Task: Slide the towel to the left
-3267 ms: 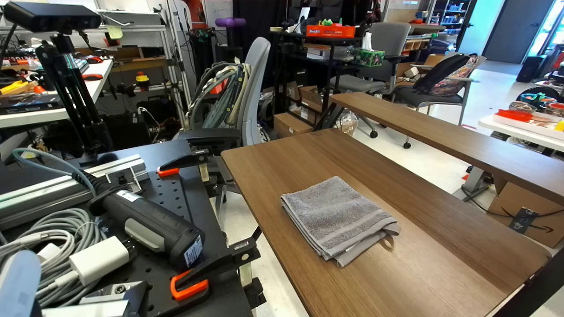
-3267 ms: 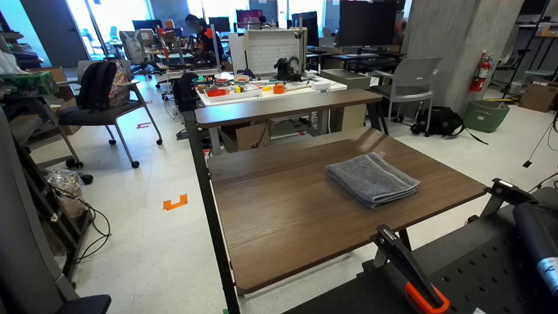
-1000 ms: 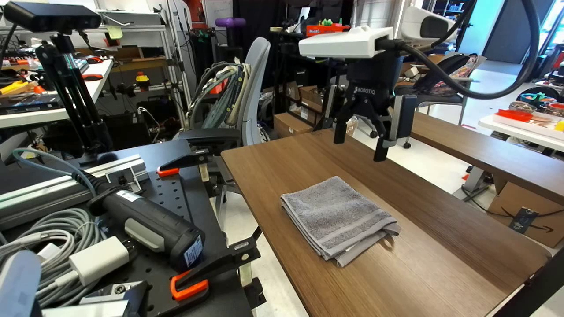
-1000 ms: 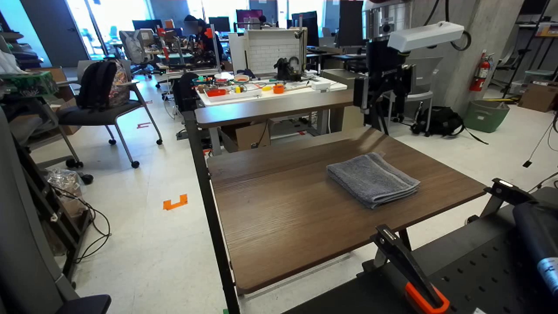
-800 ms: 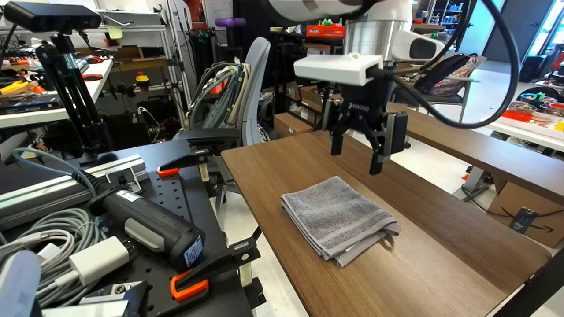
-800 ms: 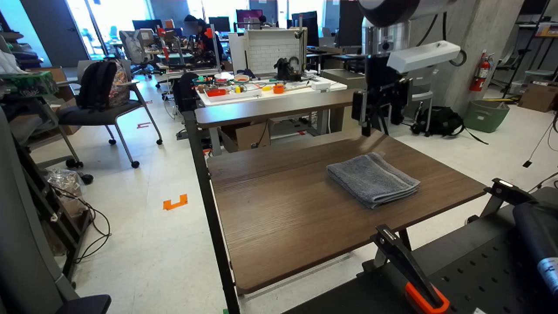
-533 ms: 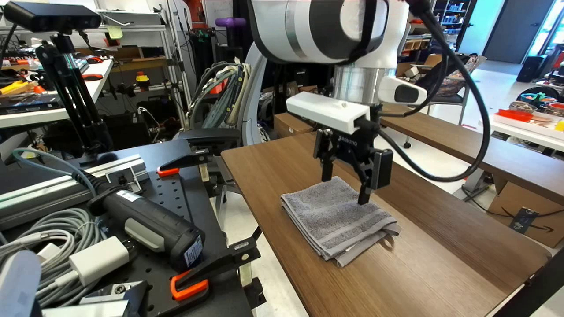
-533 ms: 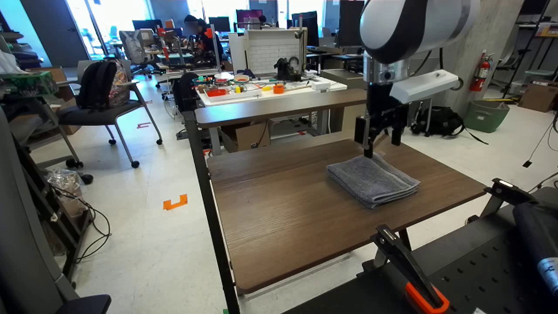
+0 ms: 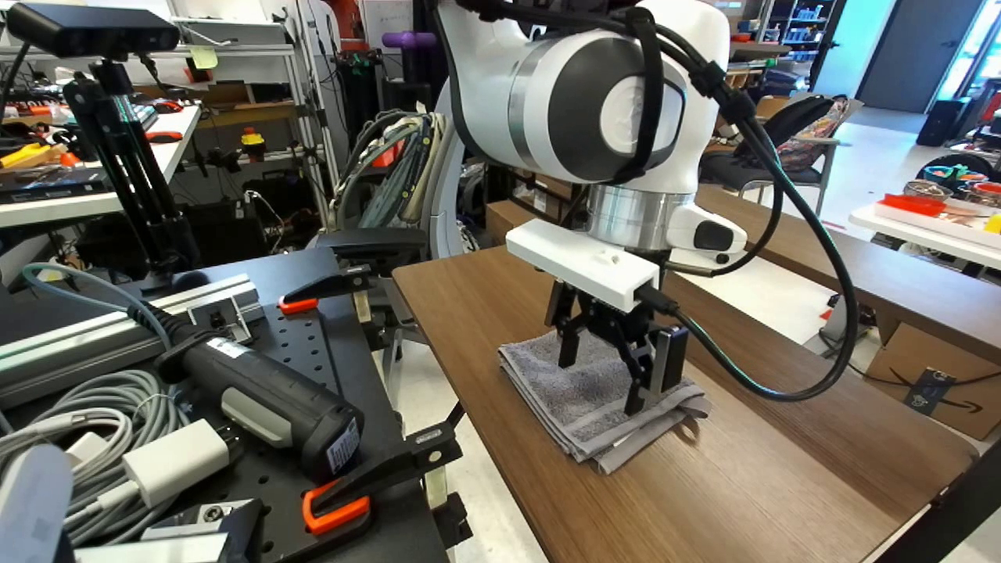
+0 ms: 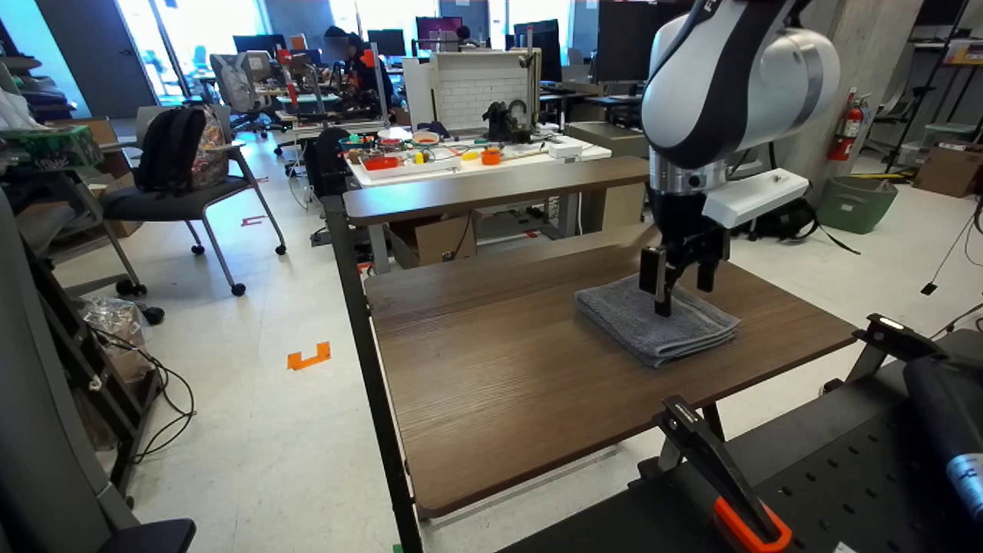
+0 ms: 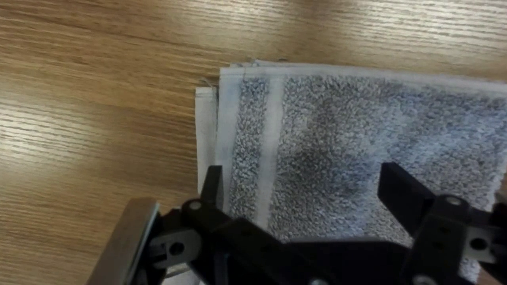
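The towel (image 9: pixel 536 371) is a gray folded cloth lying flat on the wooden table (image 9: pixel 751 485). It shows in both exterior views (image 10: pixel 633 326) and fills much of the wrist view (image 11: pixel 328 130). My gripper (image 9: pixel 598 389) points down over the towel with its fingers spread wide. It also shows in an exterior view (image 10: pixel 683 302). In the wrist view, my gripper (image 11: pixel 301 168) has one finger over the towel's banded edge and the other over the terry part. I cannot tell whether the fingertips touch the cloth. Nothing is held between them.
A raised wooden shelf (image 9: pixel 844 234) runs along the table's far side. A black perforated bench (image 9: pixel 313 344) stands beside the table, with orange-tipped clamps (image 9: pixel 336 508), a black handheld tool (image 9: pixel 266 399) and coiled cables on it. An office chair (image 9: pixel 453 156) stands behind.
The arm, out of view at first, has come in and moved down until the gripper is low over the towel. The fingers stay open. The towel has not moved.
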Action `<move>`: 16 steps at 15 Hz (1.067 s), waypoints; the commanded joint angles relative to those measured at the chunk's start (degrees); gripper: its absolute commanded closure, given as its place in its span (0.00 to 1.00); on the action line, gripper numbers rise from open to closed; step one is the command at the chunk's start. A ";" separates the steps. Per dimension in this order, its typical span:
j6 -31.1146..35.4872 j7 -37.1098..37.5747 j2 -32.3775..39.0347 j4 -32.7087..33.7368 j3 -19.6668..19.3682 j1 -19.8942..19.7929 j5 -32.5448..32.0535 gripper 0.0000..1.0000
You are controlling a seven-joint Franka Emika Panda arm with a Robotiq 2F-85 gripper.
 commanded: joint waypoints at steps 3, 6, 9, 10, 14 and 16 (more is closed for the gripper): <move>1.07 -2.60 4.92 3.15 0.82 0.67 -0.82 0.00; 0.79 -2.35 7.11 4.77 0.89 2.42 -1.50 0.00; 1.39 -2.29 7.36 4.82 1.20 4.25 -2.52 0.00; 1.37 -2.32 7.32 4.85 1.49 4.83 -2.58 0.00; 0.81 -2.14 7.33 5.40 3.02 7.51 -2.56 0.00; 0.27 -2.01 7.71 6.27 4.01 8.74 -2.26 0.00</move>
